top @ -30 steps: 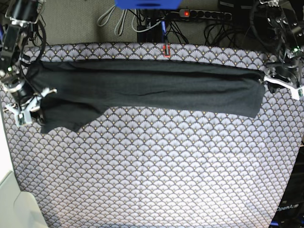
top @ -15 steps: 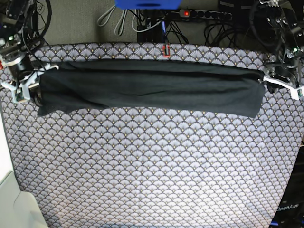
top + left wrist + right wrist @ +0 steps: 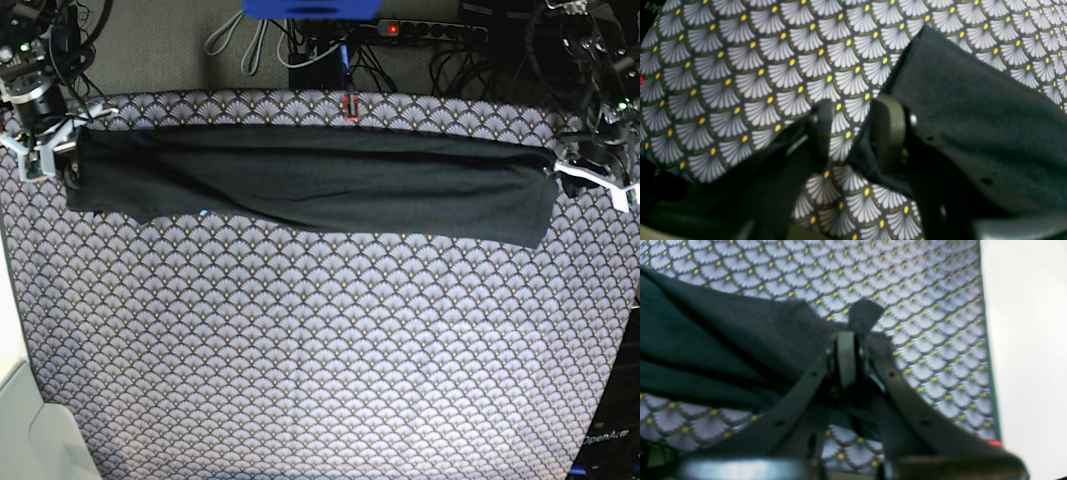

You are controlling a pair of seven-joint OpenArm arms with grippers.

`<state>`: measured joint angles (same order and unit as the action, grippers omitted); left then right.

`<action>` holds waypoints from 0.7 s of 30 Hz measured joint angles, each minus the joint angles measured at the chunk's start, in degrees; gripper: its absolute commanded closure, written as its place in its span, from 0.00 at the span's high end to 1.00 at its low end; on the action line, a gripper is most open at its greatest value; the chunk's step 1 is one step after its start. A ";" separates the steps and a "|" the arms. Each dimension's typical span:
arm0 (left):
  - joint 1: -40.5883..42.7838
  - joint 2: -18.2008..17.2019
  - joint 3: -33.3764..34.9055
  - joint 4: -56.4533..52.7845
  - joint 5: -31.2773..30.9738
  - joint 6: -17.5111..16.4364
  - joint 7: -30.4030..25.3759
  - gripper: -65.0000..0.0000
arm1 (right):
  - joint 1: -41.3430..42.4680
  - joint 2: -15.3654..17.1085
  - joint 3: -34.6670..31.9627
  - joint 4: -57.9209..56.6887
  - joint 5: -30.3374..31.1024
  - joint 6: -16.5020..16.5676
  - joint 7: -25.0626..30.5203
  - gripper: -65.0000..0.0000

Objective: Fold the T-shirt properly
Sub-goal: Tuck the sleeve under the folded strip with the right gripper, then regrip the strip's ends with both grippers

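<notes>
At nine o'clock in the base view: right gripper (image 3: 45, 150), clamped on the T-shirt (image 3: 320, 185). Across the far half of the fan-scale patterned cloth (image 3: 320, 350): T-shirt, folded into one long band. At three o'clock: left gripper (image 3: 590, 172), jaws parted, still at the hem.

The long folded black fabric T-shirt (image 3: 310, 180) lies across the far part of the fan-scale patterned cloth (image 3: 320, 350) covering the counter, one tool at each end.
</notes>
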<state>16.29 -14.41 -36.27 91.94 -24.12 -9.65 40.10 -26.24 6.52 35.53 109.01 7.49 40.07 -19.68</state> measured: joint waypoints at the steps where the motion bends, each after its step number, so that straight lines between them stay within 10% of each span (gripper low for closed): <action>1: 0.00 -0.02 0.00 0.00 0.02 0.00 0.00 0.35 | -0.13 -0.42 -0.07 0.00 0.07 0.11 0.28 0.00; 8: -0.15 -0.13 -0.11 0.00 0.11 -6.91 0.02 0.35 | -0.83 -2.21 0.07 -0.92 0.33 0.15 0.57 0.00; 21: -0.13 -0.85 -0.72 0.00 0.42 -7.82 0.46 0.35 | 0.52 -1.03 0.42 -9.81 0.00 0.00 0.35 0.00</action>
<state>16.16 -15.27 -36.99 91.94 -23.70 -17.47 40.56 -25.71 5.50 35.94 99.20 7.49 40.07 -19.33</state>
